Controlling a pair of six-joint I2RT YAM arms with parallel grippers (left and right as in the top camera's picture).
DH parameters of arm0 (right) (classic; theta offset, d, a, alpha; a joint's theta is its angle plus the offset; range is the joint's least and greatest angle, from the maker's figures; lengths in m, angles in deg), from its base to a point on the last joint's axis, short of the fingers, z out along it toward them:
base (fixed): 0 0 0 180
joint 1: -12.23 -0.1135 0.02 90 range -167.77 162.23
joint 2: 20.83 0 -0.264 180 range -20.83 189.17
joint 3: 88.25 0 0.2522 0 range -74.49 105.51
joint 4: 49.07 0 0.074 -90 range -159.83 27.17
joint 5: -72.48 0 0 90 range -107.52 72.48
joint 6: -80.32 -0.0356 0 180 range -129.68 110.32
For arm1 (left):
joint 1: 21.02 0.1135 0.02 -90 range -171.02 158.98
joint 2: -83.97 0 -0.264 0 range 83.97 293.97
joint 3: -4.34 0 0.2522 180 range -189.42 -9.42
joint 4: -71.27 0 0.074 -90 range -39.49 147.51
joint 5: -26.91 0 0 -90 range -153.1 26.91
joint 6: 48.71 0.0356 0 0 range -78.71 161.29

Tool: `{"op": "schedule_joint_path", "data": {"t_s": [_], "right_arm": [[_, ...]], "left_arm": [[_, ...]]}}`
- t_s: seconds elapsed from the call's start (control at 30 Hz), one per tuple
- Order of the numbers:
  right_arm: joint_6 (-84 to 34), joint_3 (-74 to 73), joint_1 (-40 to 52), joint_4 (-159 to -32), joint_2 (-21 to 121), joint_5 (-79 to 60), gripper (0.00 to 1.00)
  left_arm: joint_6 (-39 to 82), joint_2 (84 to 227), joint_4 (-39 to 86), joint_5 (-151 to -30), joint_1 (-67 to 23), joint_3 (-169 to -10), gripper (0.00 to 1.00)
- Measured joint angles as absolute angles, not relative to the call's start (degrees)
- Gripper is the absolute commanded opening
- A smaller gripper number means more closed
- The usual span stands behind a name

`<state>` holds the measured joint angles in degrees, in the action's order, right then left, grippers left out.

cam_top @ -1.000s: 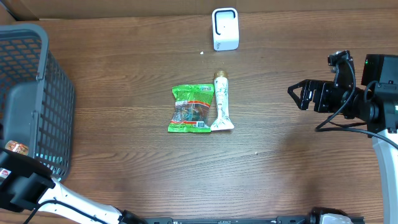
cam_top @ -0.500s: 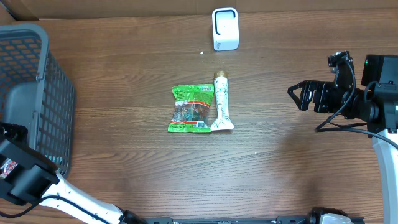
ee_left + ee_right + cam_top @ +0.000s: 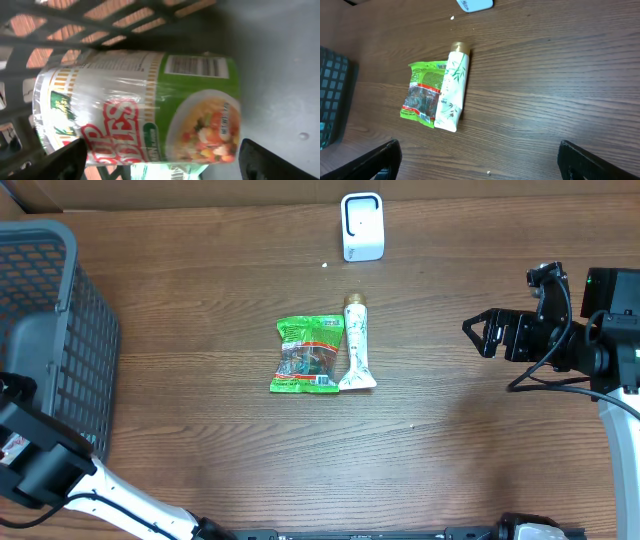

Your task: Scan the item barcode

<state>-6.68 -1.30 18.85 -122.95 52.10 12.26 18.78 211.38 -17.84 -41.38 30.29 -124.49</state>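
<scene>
A cup of instant noodles [image 3: 150,107] lies on its side inside the grey basket [image 3: 60,330], with its barcode [image 3: 196,65] facing up in the left wrist view. My left gripper [image 3: 160,167] is open and reaches over the cup, one dark finger off each end, without touching it. In the overhead view the left arm [image 3: 40,465] shows, at the basket's near corner. The white scanner [image 3: 362,226] stands at the table's far edge. My right gripper [image 3: 478,335] hovers open and empty at the right, also seen as the right gripper [image 3: 480,160] above bare wood.
A green snack bag [image 3: 308,354] and a white tube [image 3: 356,345] lie side by side at the table's middle, shown too as the snack bag [image 3: 424,92] and tube [image 3: 452,90]. Basket walls [image 3: 75,30] stand close around the cup.
The left arm has shifted a little down into the basket. The right arm and the items on the table have not moved.
</scene>
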Motion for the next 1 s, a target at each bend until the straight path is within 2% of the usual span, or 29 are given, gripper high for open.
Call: {"op": "schedule_joint_path", "data": {"t_s": [0.17,0.3,0.57,0.8,1.0], "right_arm": [[-6.68,-1.3,18.85,-122.97,52.1,12.26,1.0],[-6.7,-1.3,18.85,-122.95,52.1,12.26,1.0],[-6.66,-1.3,18.85,-122.95,52.1,12.26,1.0],[-6.68,-1.3,18.82,-122.88,52.1,12.26,1.0],[-6.68,-1.3,18.85,-122.91,52.1,12.26,1.0]], "left_arm": [[19.42,211.38,-17.6,-41.49,29.09,-124.46,0.77],[19.88,211.38,-18.04,-41.9,28.06,-124.46,0.62],[21.04,211.4,-20.05,-44.64,26.94,-124.25,0.63],[21.52,211.4,-26.61,-49.64,26.94,-124.16,0.68],[21.19,210.99,-25.65,-53.53,26.9,-124.05,0.69]]}}
